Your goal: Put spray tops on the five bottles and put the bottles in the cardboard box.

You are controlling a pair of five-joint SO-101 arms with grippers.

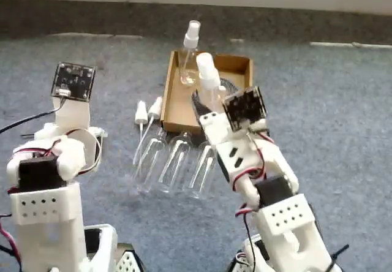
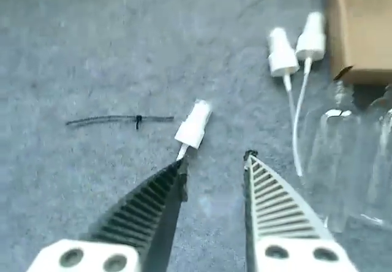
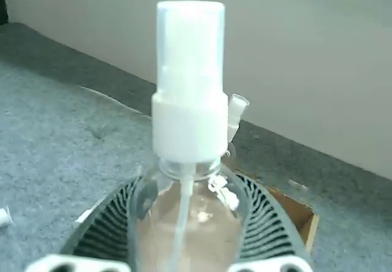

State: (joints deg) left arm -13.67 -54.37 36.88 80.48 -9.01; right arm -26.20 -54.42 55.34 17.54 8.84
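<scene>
A capped bottle [image 3: 188,162] is gripped upright by the right gripper [image 3: 190,226] over the cardboard box [image 1: 176,103], where a second bottle [image 1: 190,54] seemingly stands, while the left gripper [image 2: 214,162] is held spread near a loose spray top [image 2: 193,124]

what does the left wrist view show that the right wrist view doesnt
Left wrist view: the open left gripper above the carpet, a loose spray top at its dark finger's tip, two more spray tops near the box, clear bottles lying on their sides, and a black cable tie.
Right wrist view: the right gripper shut on an upright bottle with a fitted spray top, and a pale wall behind.
Both: the cardboard box and the grey carpet.
</scene>
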